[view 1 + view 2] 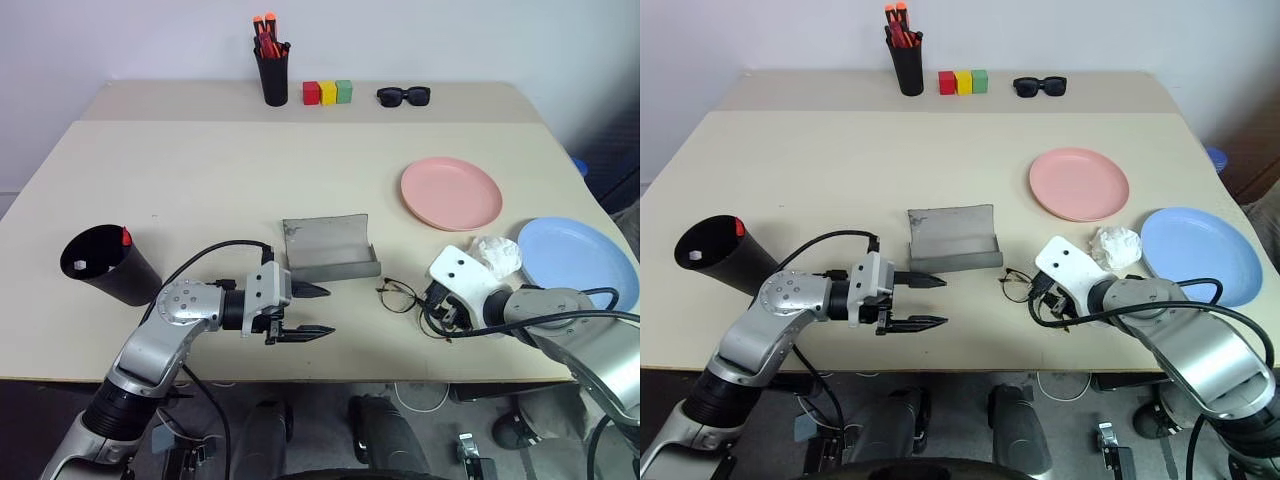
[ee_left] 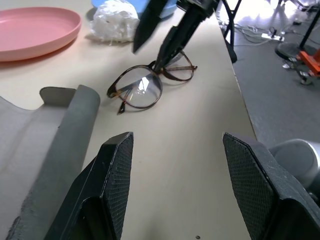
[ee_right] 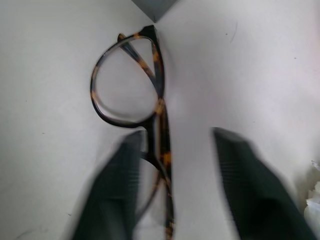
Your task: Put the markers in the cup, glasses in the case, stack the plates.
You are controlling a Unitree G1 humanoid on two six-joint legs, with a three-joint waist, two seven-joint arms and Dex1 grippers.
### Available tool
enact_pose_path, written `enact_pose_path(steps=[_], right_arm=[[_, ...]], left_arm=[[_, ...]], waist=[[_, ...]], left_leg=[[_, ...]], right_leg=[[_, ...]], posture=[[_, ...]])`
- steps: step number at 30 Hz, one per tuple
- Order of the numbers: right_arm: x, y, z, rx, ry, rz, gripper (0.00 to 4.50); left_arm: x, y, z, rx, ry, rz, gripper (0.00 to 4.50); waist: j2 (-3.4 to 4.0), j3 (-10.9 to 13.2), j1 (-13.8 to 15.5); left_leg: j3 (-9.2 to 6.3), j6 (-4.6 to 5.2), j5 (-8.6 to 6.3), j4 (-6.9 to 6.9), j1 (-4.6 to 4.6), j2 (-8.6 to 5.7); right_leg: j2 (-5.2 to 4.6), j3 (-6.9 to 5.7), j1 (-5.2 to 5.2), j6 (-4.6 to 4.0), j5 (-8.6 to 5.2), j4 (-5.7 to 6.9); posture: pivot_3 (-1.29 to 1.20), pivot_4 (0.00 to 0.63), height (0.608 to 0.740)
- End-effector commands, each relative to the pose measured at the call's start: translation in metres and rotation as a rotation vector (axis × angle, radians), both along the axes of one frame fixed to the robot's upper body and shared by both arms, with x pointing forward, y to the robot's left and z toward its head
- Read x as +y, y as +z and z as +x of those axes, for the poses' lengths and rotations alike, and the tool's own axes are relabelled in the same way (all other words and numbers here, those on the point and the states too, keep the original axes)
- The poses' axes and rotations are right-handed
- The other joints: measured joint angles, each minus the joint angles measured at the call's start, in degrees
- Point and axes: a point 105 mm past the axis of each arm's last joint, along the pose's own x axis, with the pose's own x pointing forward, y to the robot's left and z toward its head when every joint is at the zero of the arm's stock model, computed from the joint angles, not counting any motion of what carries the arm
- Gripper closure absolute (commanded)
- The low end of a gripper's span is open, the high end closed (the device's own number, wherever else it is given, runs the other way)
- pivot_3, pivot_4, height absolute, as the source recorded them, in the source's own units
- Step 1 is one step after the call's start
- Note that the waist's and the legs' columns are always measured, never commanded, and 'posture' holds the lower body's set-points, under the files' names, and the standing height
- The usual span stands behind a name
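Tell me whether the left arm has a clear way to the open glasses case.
Probably yes. The left gripper hangs open just in front of the grey case, which lies open with nothing between them. The glasses lie off to the side, where the right gripper is working.

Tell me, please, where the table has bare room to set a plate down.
The broad middle, bordered by the pen holder, black cup and pink plate, is bare. It is crowded at the near edge: open grey case, glasses, crumpled tissue, blue plate.
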Motion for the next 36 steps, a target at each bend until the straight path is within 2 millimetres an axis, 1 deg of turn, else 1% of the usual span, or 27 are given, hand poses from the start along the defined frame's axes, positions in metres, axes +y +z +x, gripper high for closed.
enact_pose_path(steps=[1, 7, 13, 15, 17, 20, 22, 25, 26, 28, 30, 33, 36], right_arm=[[0.005, 0.006, 0.001, -0.033, 0.018, -0.003, 4.44], [0.007, 0.009, 0.004, -0.049, 0.03, -0.012, 4.44], [0.008, 0.02, 0.006, -0.085, 0.074, -0.019, 4.44], [0.01, 0.027, 0.007, -0.114, 0.104, -0.024, 4.44], [0.017, 0.045, 0.013, -0.187, 0.171, -0.045, 4.44], [0.032, 0.07, 0.023, -0.273, 0.275, -0.058, 4.44], [0.048, 0.084, 0.032, -0.323, 0.366, -0.059, 4.44], [0.076, 0.093, 0.046, -0.375, 0.498, -0.05, 4.44], [0.089, 0.095, 0.05, -0.392, 0.559, -0.048, 4.44], [0.11, 0.096, 0.059, -0.402, 0.64, -0.038, 4.44], [0.122, 0.092, 0.07, -0.41, 0.688, -0.053, 4.44], [0.13, 0.078, 0.091, -0.406, 0.695, -0.097, 4.44], [0.134, 0.07, 0.096, -0.38, 0.713, -0.093, 4.44]], left_arm=[[-0.004, 0.012, -0.005, -0.032, -0.023, -0.032, 1.6], [-0.001, 0.013, -0.004, -0.028, 0.008, -0.033, 1.6], [0.012, 0.014, 0.004, -0.023, 0.095, -0.038, 1.6], [0.017, 0.014, 0.005, -0.024, 0.124, -0.039, 1.6], [0.024, 0.015, 0.008, -0.02, 0.168, -0.05, 1.6], [0.035, 0.016, 0.011, 0.005, 0.228, -0.067, 1.6], [0.042, 0.015, 0.012, 0.026, 0.272, -0.082, 1.6], [0.05, 0.014, 0.009, 0.044, 0.319, -0.121, 1.6], [0.053, 0.014, 0.008, 0.05, 0.343, -0.142, 1.6], [0.058, 0.012, 0.007, 0.061, 0.377, -0.16, 1.6], [0.061, 0.009, 0.004, 0.061, 0.397, -0.155, 1.6], [0.063, 0.007, 0.0, 0.056, 0.419, -0.15, 1.6], [0.063, 0.01, 0.0, 0.048, 0.446, -0.161, 1.6]], waist=[[0.0, 0.0, 0.0], [0.0, 0.0, 0.0], [0.0, 0.0, -0.1], [0.0, 0.0, -0.1], [0.02, 0.0, -0.2], [0.04, 0.0, -0.4], [0.04, 0.0, -0.5], [0.04, 0.0, -0.7], [0.04, 0.0, -0.6], [0.04, 0.0, -0.7], [0.04, 0.0, -0.5], [0.01, 0.0, -0.1], [0.01, 0.0, 0.0]], left_leg=[[0.0, 0.0, 0.0, 0.0, 0.0, 0.0], [0.0, 0.0, 0.0, 0.0, 0.0, 0.0], [0.0, 0.0, 0.0, -0.04, 0.0, 0.0], [0.0, 0.0, 0.0, -0.05, 0.0, 0.01], [0.02, 0.0, 0.0, -0.04, 0.01, 0.01], [0.06, 0.0, 0.0, -0.07, 0.03, 0.04], [0.05, 0.0, 0.0, -0.1, 0.05, 0.07], [0.09, 0.0, 0.0, -0.2, 0.07, 0.09], [0.1, 0.0, 0.0, -0.22, 0.06, 0.08], [0.11, 0.0, 0.0, -0.25, 0.05, 0.1], [0.1, 0.0, 0.0, -0.25, 0.04, 0.1], [0.07, 0.0, 0.0, -0.25, 0.02, 0.06], [0.05, -0.01, 0.0, -0.21, -0.02, 0.03]], right_leg=[[0.0, 0.0, 0.0, 0.0, 0.0, 0.0], [0.0, 0.0, 0.0, 0.0, 0.0, 0.0], [0.01, 0.0, -0.02, 0.0, 0.0, -0.01], [0.01, 0.0, -0.03, 0.0, 0.0, -0.01], [0.0, 0.0, -0.04, 0.0, 0.0, -0.01], [0.01, 0.0, -0.07, -0.01, 0.0, -0.02], [0.04, -0.01, -0.08, -0.02, 0.0, -0.03], [0.02, 0.0, -0.1, -0.02, 0.01, -0.05], [0.02, 0.0, -0.11, -0.02, 0.01, -0.05], [0.02, -0.01, -0.15, -0.01, 0.03, -0.05], [0.01, -0.01, -0.17, 0.0, 0.04, -0.03], [-0.03, -0.02, -0.15, -0.01, 0.04, -0.05], [-0.11, -0.01, -0.13, -0.02, 0.04, -0.08]], posture=[[0.0, 0.15, 0.74], [0.0, 0.15, 0.74], [0.0, 0.15, 0.74], [0.0, 0.15, 0.74], [0.0, 0.15, 0.74], [0.0, 0.15, 0.74], [0.0, 0.15, 0.74], [0.0, 0.15, 0.74], [0.0, 0.15, 0.74], [0.0, 0.15, 0.74], [0.0, 0.15, 0.74], [0.0, 0.15, 0.74], [0.0, 0.15, 0.74]])
